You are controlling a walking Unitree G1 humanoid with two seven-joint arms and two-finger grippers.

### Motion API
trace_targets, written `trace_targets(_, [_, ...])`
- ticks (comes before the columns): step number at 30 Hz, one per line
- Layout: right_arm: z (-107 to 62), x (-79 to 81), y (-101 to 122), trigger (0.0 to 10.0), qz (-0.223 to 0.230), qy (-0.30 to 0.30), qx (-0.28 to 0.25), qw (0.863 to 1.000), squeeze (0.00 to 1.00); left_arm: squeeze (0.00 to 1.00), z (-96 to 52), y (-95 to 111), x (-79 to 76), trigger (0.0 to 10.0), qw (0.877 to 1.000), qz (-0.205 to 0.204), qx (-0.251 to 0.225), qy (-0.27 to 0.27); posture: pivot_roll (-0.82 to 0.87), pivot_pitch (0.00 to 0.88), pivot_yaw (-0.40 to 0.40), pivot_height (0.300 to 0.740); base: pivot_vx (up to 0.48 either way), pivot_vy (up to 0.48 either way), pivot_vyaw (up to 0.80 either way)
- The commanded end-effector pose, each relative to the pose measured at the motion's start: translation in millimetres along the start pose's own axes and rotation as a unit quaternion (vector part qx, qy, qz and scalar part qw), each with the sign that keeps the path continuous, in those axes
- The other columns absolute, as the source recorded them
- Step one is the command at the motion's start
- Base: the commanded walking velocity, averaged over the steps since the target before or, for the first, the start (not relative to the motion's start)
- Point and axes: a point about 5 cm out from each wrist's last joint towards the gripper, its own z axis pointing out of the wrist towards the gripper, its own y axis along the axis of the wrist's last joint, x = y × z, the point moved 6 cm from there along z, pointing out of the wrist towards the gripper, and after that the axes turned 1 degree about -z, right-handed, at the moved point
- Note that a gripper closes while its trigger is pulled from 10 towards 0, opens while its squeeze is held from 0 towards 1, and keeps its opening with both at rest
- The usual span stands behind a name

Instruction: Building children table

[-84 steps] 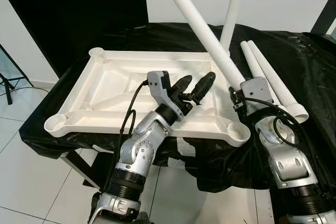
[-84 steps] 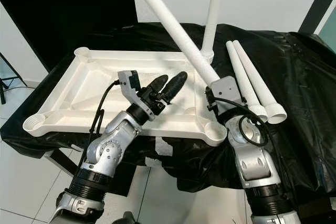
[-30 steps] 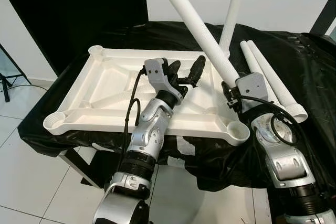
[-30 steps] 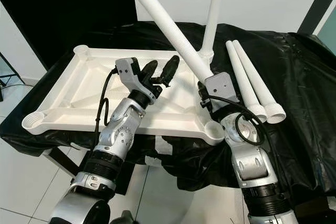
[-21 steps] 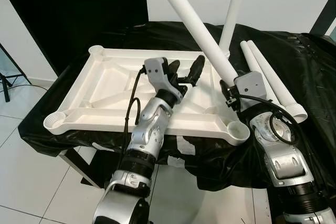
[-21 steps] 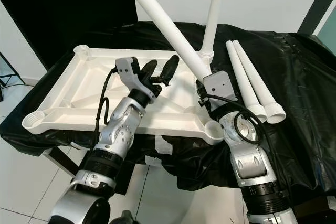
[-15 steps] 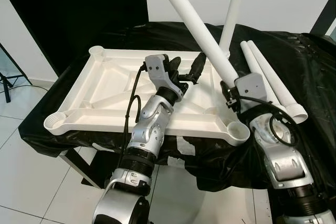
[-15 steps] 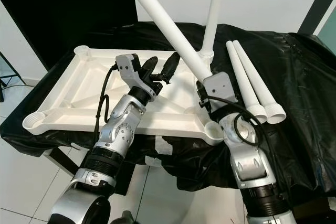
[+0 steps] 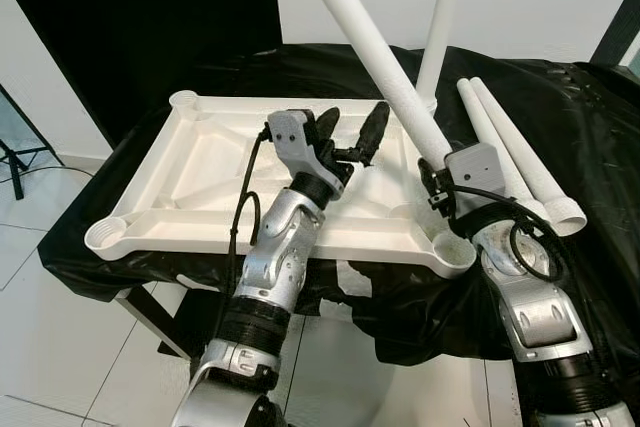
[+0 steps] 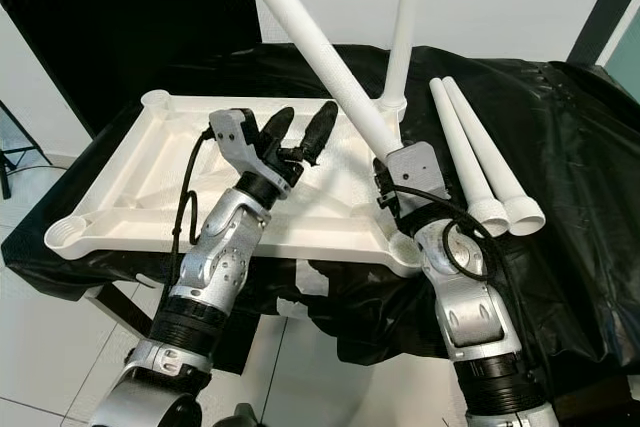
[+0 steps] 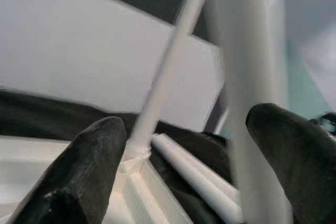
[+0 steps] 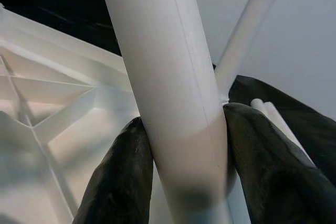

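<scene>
A white children's table top (image 9: 150, 162) lies upside down on a table draped in black cloth. One white leg (image 9: 443, 17) stands upright in its far right corner socket. My right gripper (image 12: 181, 145) is shut on a second white leg (image 9: 375, 57), which slants up and to the left over the top. Its lower end is near the empty near-right socket (image 9: 452, 247). My left gripper (image 9: 355, 117) hovers open above the middle of the top, its right finger close beside the slanted leg, nothing between its fingers (image 11: 89, 171).
Two more white legs (image 9: 515, 152) lie side by side on the black cloth (image 9: 590, 127) to the right. Empty sockets sit at the near left corner (image 9: 105, 235) and far left corner (image 9: 184, 99). The near table edge drops to tiled floor (image 9: 60, 347).
My left gripper has risen and moved farther over the top, closer to the held leg. The right gripper has tipped the leg steeper, so its upper end now leaves the picture.
</scene>
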Motion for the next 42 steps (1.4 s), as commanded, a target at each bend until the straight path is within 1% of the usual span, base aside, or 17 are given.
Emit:
trace_targets(1, [0.8,-5.3,1,10.0,-0.008,-0.004,-0.004,1.000,0.00,0.00,-18.8,-10,-40.9,10.0,0.983,-0.006,0.022,-0.181,0.14,0.000,0.029,0.740,0.000,0.000,0.00])
trace_targets(2, [0.8,-5.7,1,10.0,-0.008,-0.004,-0.004,1.000,0.00,0.00,-22.9,-12,-43.5,10.0,0.981,-0.006,0.027,-0.192,0.14,0.000,0.029,0.740,0.000,0.000,0.00])
trace_targets(8, [2.1,-8.4,1,10.0,-0.008,-0.007,-0.003,1.000,0.00,0.00,-27.0,-9,-50.1,10.0,0.978,-0.019,0.026,-0.205,0.14,0.000,0.026,0.740,0.000,0.000,0.00])
trace_targets(9, [2.4,-3.6,4,10.0,-0.007,0.001,-0.007,1.000,0.00,0.00,-17.4,-5,-54.1,10.0,0.980,-0.019,0.013,-0.198,0.14,0.000,0.020,0.740,0.000,0.000,0.00])
trace_targets(10, [2.4,-3.6,4,10.0,-0.007,0.001,-0.007,1.000,0.00,0.00,-17.4,-5,-54.1,10.0,0.980,-0.019,0.013,-0.198,0.14,0.000,0.020,0.740,0.000,0.000,0.00])
trace_targets(12, [1.0,3.0,6,10.0,-0.005,0.011,-0.009,1.000,0.00,0.00,-3.3,0,-58.1,10.0,0.983,-0.020,-0.001,-0.184,0.14,0.000,0.023,0.740,0.000,0.000,0.00])
trace_targets(14, [-1.9,5.0,4,10.0,-0.005,0.014,-0.006,1.000,0.00,0.00,3.9,2,-58.2,10.0,0.984,-0.023,-0.008,-0.178,0.13,0.000,0.023,0.740,0.000,0.000,0.00])
trace_targets(17, [-4.8,5.8,1,10.0,-0.005,0.016,-0.001,1.000,0.00,0.00,7.6,7,-60.8,10.0,0.982,-0.032,-0.018,-0.183,0.13,0.000,0.025,0.740,0.000,0.000,0.00])
trace_targets(20, [-5.1,6.0,0,10.0,-0.005,0.016,0.000,1.000,0.00,0.00,7.9,8,-61.2,10.0,0.982,-0.033,-0.019,-0.184,0.13,0.000,0.025,0.740,0.000,0.000,0.00])
trace_targets(22, [-7.3,7.7,-1,10.0,-0.006,0.020,0.001,1.000,0.00,0.00,12.5,12,-61.5,10.0,0.983,-0.042,-0.024,-0.179,0.13,0.000,0.026,0.740,0.000,0.000,0.00])
trace_targets(26, [-8.7,9.0,-1,10.0,-0.006,0.024,0.001,1.000,0.00,0.00,16.0,15,-62.1,10.0,0.983,-0.045,-0.026,-0.174,0.13,0.000,0.027,0.740,0.000,0.000,0.00])
trace_targets(30, [-10.4,19.6,0,10.0,-0.016,0.050,-0.003,0.999,0.00,0.00,23.0,19,-63.3,10.0,0.984,-0.057,-0.031,-0.164,0.13,0.000,0.027,0.740,0.000,0.000,0.00])
trace_targets(33, [-12.9,23.4,0,10.0,-0.018,0.062,-0.006,0.998,0.00,0.00,23.9,19,-61.9,10.0,0.985,-0.059,-0.028,-0.159,0.13,0.000,0.027,0.740,0.000,0.000,0.00])
trace_targets(39, [-15.1,23.8,-1,10.0,-0.018,0.067,-0.006,0.998,0.00,0.00,23.7,19,-61.5,10.0,0.985,-0.060,-0.028,-0.159,0.13,0.000,0.027,0.740,0.000,0.000,0.00])
trace_targets(40, [-15.9,23.6,-1,10.0,-0.018,0.069,-0.006,0.997,0.00,0.00,23.6,19,-61.5,5.8,0.985,-0.061,-0.028,-0.159,0.13,0.000,0.028,0.740,0.000,0.000,0.00])
trace_targets(42, [-16.4,23.0,-1,10.0,-0.019,0.070,-0.006,0.997,0.00,0.00,22.9,19,-63.1,5.8,0.984,-0.065,-0.031,-0.165,0.13,0.000,0.028,0.740,0.000,0.000,0.00])
